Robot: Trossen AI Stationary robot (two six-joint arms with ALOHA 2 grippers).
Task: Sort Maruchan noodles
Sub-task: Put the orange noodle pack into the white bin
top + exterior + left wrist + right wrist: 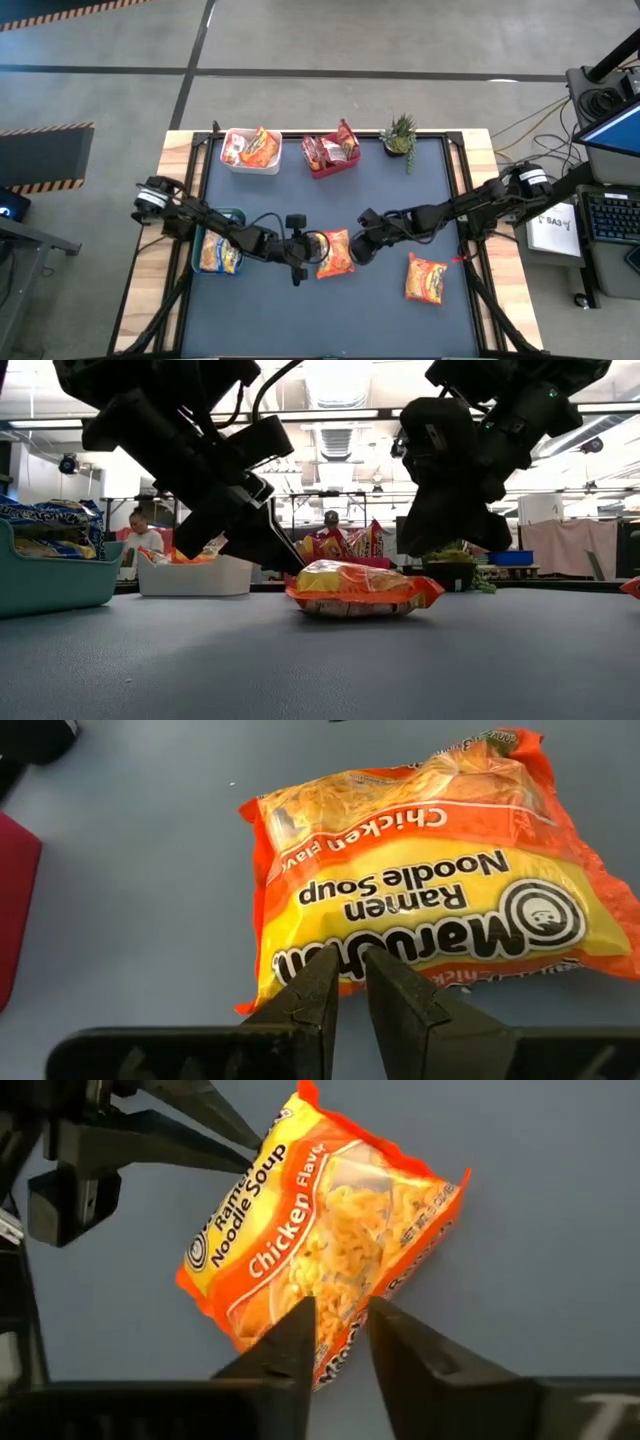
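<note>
Near the table's (330, 320) front edge bare surface lies open. An orange noodle packet (335, 253) lies flat mid-table, the left gripper (312, 245) at one end, its fingers (310, 1000) nearly together. The right gripper (362, 248) hangs at the opposite end, fingers (290, 1345) slightly apart. Another packet (426, 278) lies toward the right edge. Three things line the far edge: white bin (250, 150), red bin (330, 155), plant (400, 135).
</note>
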